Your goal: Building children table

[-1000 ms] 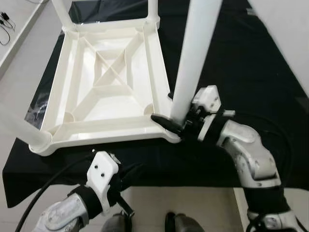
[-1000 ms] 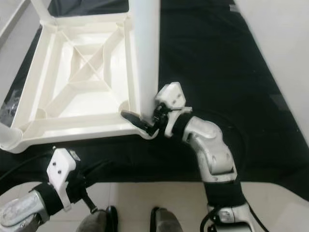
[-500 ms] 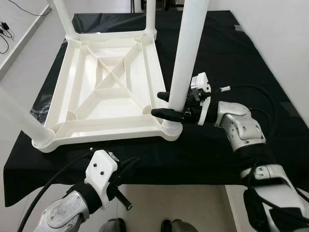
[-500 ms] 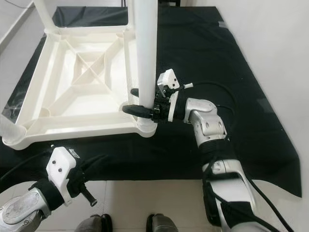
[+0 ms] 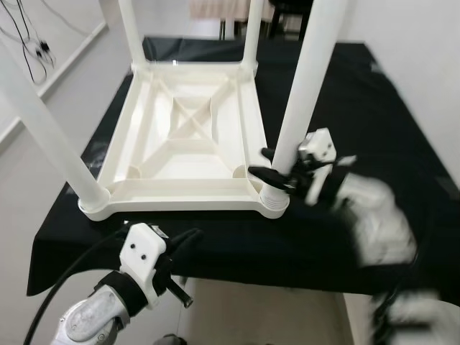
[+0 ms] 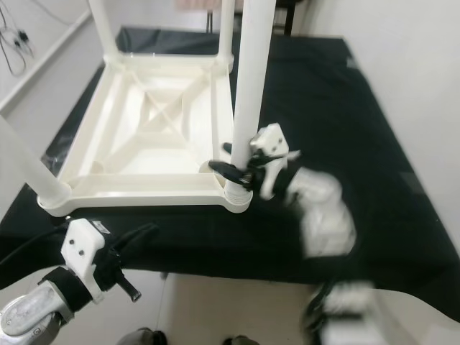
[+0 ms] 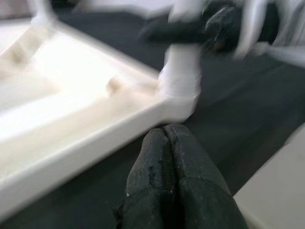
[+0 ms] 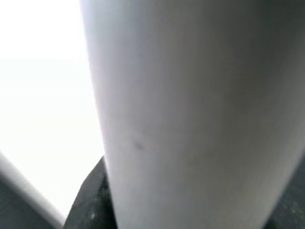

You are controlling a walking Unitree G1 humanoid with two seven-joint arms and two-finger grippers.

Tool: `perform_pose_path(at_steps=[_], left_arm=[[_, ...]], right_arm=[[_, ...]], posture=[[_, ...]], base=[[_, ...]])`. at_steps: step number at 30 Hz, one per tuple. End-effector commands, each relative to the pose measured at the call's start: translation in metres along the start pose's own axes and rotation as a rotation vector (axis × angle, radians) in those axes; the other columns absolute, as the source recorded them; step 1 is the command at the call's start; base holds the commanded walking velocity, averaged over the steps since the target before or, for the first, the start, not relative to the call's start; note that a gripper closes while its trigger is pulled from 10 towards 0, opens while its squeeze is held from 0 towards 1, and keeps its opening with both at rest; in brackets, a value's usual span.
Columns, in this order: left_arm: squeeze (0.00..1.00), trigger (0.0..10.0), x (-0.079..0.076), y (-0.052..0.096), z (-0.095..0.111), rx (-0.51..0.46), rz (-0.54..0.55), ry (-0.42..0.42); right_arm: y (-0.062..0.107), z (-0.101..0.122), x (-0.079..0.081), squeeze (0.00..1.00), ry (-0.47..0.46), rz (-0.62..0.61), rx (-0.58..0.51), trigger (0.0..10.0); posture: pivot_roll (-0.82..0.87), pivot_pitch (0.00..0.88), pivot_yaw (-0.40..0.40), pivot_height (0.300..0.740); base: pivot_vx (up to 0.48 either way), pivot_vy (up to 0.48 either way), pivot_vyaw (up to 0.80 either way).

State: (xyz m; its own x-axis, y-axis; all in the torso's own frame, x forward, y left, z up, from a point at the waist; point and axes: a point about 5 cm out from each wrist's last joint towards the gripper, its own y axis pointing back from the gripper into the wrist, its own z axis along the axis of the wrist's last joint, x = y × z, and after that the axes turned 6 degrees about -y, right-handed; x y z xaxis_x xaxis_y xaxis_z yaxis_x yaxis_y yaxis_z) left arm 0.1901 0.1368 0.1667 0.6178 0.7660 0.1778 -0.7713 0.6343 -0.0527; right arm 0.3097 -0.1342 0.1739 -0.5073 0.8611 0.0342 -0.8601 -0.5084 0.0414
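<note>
Here the right gripper (image 5: pixel 272 167) is seen with its two black fingers set on either side of the near right leg (image 5: pixel 305 90), low on the shaft just above the corner socket (image 5: pixel 274 202); the leg is clasped between them, and in the right wrist view the white shaft (image 8: pixel 190 109) is pressed close against the camera. The right arm behind it is blurred. The left gripper (image 7: pixel 177 171) is held low in front of the worktop's near edge, its fingers pressed together on nothing, pointing towards the same corner of the table

The children's table (image 5: pixel 190 140), of white plastic, is lying upside down on the worktop (image 5: pixel 359 122), which is covered with a black cloth; its ribbed underside with a crossed brace is turned upward. Four legs are standing up from its corners: the gripped one, the near left leg (image 5: pixel 47 126), and two far legs (image 5: pixel 131 32) at the back. All but the gripped one appear to be seated in their sockets, so the assembly is judged to be nearly complete. What is probably left is the pressing home of the gripped leg and the turning of the table onto its feet

No containers are to be made out; the hollow underside of the tabletop is holding nothing loose
</note>
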Motion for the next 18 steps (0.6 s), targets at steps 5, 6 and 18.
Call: perform_pose_path(at_steps=[5,6,18], left_arm=[[0.00,10.0,0.001,0.003,-0.004,-0.014,-0.028,0.069],[0.00,10.0,0.001,0.003,-0.004,-0.014,-0.028,0.069],[0.00,10.0,-0.001,-0.001,-0.003,-0.037,-0.023,0.091]], right_arm=[[0.019,-0.048,0.039,0.00,-0.057,-0.184,0.169,0.0],[0.019,-0.048,0.039,0.00,-0.057,-0.184,0.169,0.0],[-0.007,-0.002,0.024,1.00,-0.082,0.254,0.014,10.0]], posture=[[0.07,0.155,-0.053,0.740],[0.07,0.155,-0.053,0.740],[0.08,0.148,-0.064,0.740]], base=[[0.000,0.000,0.00],[0.000,0.000,0.00],[0.000,0.000,0.00]])
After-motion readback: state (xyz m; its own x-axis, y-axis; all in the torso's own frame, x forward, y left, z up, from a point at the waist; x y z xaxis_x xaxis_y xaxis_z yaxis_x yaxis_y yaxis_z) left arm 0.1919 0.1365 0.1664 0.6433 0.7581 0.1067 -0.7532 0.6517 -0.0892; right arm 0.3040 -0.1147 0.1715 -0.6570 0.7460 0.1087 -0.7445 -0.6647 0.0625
